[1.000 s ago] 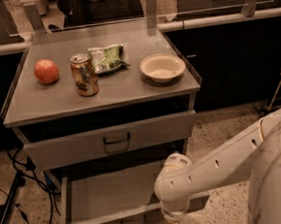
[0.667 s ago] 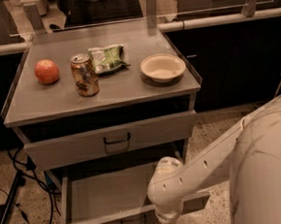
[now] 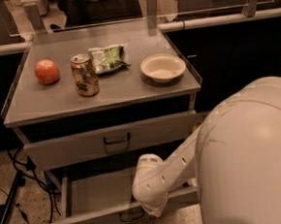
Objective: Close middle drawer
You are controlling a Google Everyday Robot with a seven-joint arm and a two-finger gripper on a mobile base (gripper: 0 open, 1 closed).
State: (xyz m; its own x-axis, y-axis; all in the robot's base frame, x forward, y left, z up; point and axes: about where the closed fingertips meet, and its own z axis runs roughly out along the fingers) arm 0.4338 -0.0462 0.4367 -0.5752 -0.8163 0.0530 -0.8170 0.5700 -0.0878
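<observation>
Under tabletop [image 3: 129, 88], tool [image 3: 150, 209] hangs in front of open middle drawer [image 3: 91, 195].

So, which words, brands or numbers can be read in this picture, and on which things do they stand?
No text can be read here.
Brown-orange metal drinks can: printed pattern, too blurred to read.
Green crinkled snack bag: print too blurred to read.
Grey metal middle drawer, pulled open: no label visible.
White arm's pincer, down at that drawer's front edge: no marking visible.
</observation>
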